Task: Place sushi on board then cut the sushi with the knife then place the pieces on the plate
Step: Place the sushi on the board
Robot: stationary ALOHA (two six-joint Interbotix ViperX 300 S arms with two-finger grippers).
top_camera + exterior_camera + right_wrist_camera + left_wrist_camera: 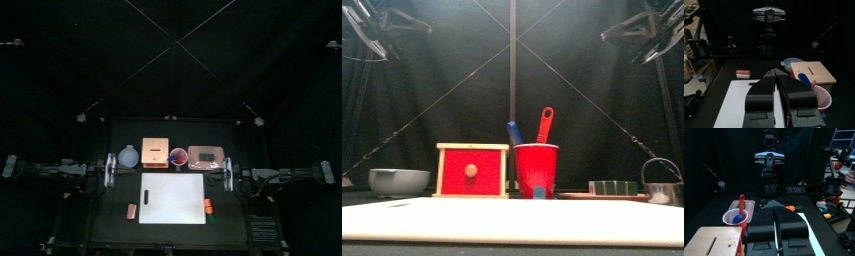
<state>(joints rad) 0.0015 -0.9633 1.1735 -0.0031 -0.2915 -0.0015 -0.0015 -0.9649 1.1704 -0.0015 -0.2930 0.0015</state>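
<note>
The dark green sushi roll [616,187] lies on the pink plate [577,196] at the back right, beside a metal cutter [660,187]. The white board [174,198] lies bare at the table's front middle. A red cup [536,171] holds the blue knife [515,132] and the red knife [545,122]. My left gripper [112,170] hovers at the board's left edge, shut and holding nothing; the left wrist view shows its jaws [776,212] together. My right gripper [227,172] mirrors it at the right edge, jaws [777,76] also shut and holding nothing.
A wooden box [472,170] with a red drawer front stands left of the cup, and a blue-grey bowl [398,180] left of that. A small red toy [131,210] lies left of the board, and an orange toy [209,207] on its right edge.
</note>
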